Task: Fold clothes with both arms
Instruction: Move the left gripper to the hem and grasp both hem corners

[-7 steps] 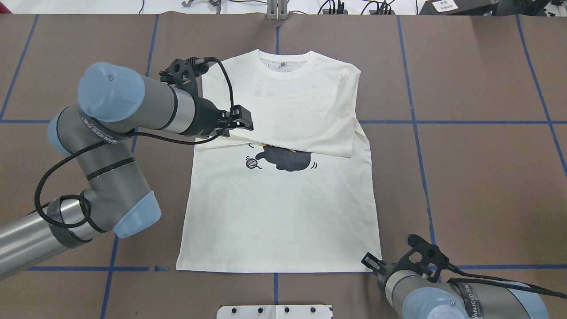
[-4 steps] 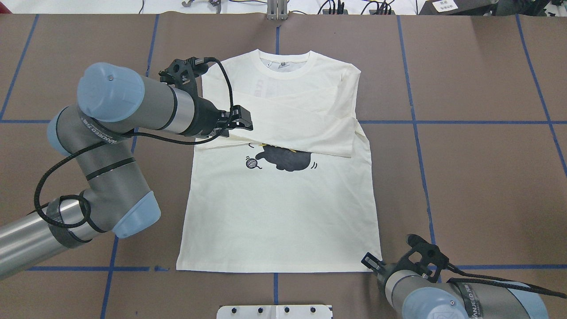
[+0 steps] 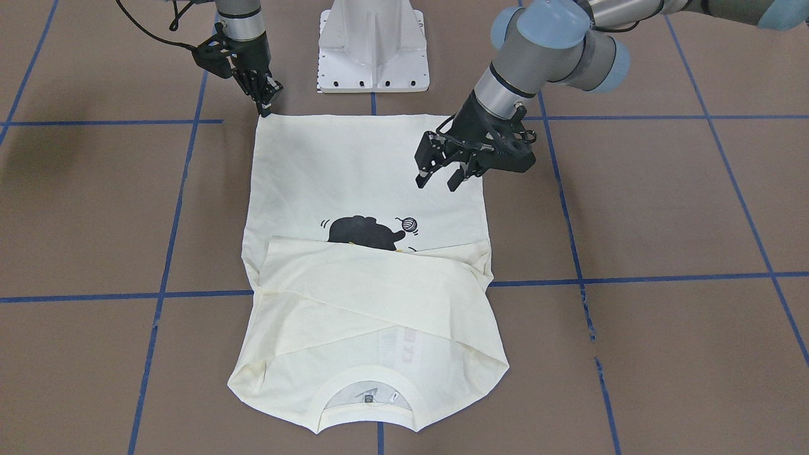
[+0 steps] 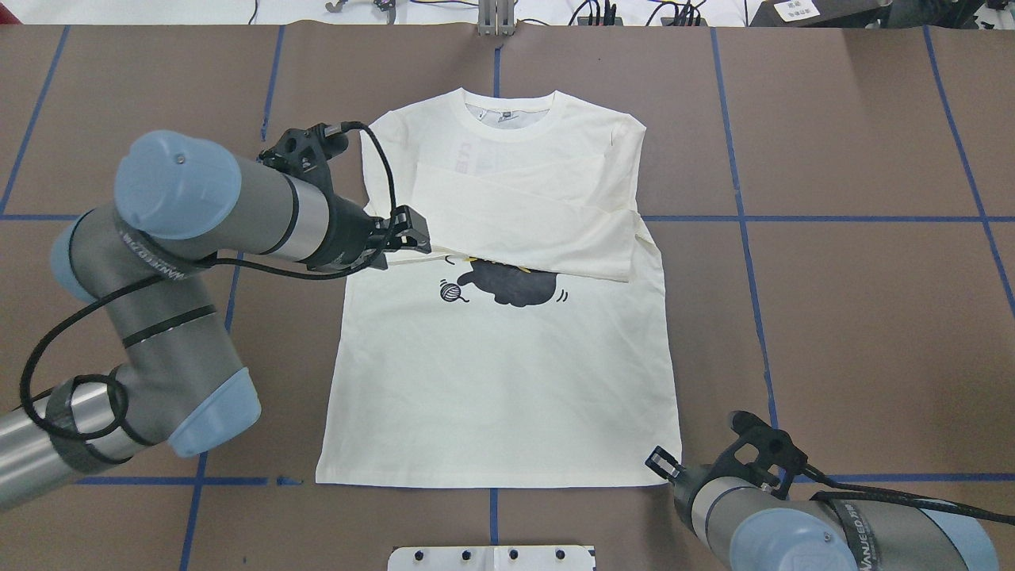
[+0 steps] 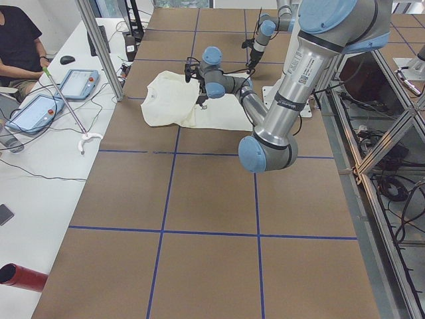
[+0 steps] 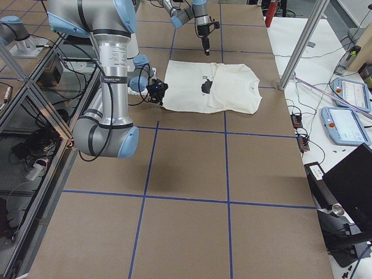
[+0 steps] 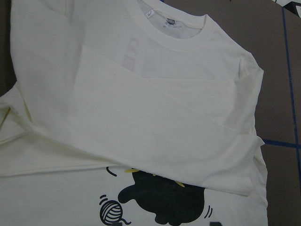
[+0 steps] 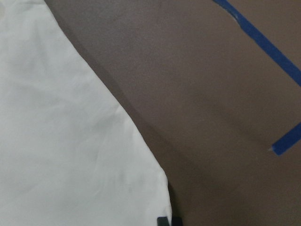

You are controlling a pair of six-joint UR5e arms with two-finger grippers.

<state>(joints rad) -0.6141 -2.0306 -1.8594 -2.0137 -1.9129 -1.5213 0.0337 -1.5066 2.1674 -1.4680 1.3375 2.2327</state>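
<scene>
Cream T-shirt [image 4: 499, 396]: sleeves [image 4: 523, 226] hide print [image 4: 507, 287] top; right pincer [image 3: 264, 107] closed

Lab: tape-gridded table [image 4: 872, 317], teach pendants [image 5: 76, 83]

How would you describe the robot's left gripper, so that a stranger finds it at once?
Find the cream T-shirt on the brown table. The left gripper hangs open above its side, near the yarn-ball print. The right gripper, fingers together, sits at a hem corner instead.
</scene>
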